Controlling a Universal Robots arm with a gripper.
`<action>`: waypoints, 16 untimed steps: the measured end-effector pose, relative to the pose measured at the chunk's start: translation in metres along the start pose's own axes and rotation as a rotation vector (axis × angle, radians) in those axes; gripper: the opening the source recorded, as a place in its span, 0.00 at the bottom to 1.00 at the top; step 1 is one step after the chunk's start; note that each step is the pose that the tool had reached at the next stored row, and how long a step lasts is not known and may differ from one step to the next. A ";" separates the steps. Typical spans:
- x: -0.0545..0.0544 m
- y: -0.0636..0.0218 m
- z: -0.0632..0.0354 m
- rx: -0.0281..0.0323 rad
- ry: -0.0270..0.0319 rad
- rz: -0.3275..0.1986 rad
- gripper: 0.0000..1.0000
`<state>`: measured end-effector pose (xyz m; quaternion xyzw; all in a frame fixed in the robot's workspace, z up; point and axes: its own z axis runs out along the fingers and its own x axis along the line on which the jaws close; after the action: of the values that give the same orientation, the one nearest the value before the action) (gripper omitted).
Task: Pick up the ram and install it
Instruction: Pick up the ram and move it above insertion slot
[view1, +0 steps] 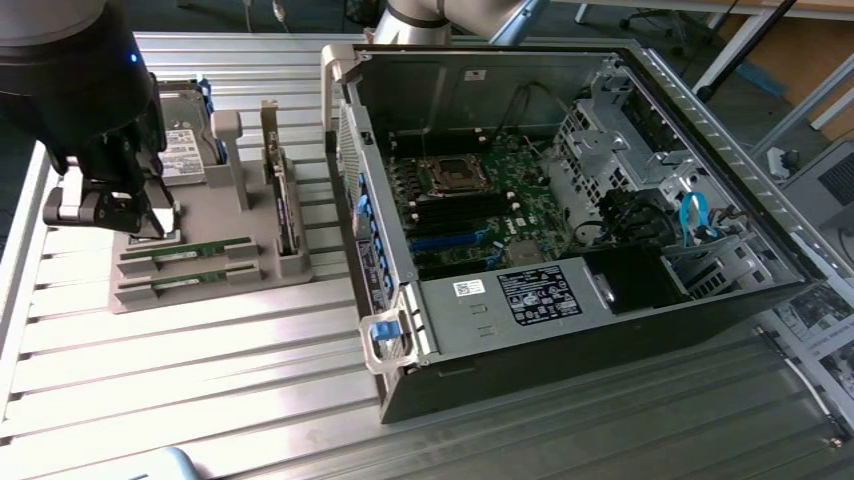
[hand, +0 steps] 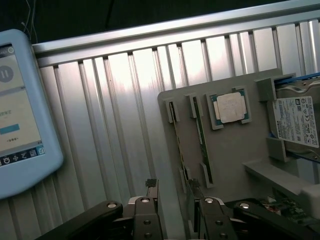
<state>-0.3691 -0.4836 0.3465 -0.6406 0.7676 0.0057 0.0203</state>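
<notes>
— Checking print first: what can we read?
— Little. The hard drive (hand: 295, 122) in the grey holder (hand: 235, 155) carries a white label with a barcode and rows of dark print, too small for us to read. The tablet (hand: 22, 110) screen shows a pause symbol and blue bars, and we cannot make out its text. Inside the open computer case (view1: 427, 90) we note a black sticker (view1: 534, 297) and a white sticker (view1: 470, 288) (both illegible to us).
— And the ram?
— The ram (hand: 179, 145) is a thin, narrow green stick seated in the holder slot nearest the holder's outer edge. A look-alike second stick (hand: 202, 142) sits in the neighbouring slot, just beside it and parallel. The square silver processor (hand: 231, 107) lies beyond that.
— Position against the gripper?
— The gripper (hand: 175, 200) hangs over the ram's near end. Its fingers (hand: 145, 212) stand about half open and grip nothing. In the wrist view the ram runs toward the gap between them. Neither finger touches it. The holder rests on the slatted table (view1: 200, 380), on the exterior view's left of the case.
</notes>
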 end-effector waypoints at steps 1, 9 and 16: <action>0.000 0.0000 0.0003 0.0000 0.0000 0.000 0.36; 0.000 0.0001 0.0030 0.0001 -0.0001 0.000 0.36; 0.000 0.0001 0.0051 0.0000 0.0000 0.000 0.36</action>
<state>-0.3690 -0.4836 0.3414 -0.6406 0.7676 0.0057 0.0203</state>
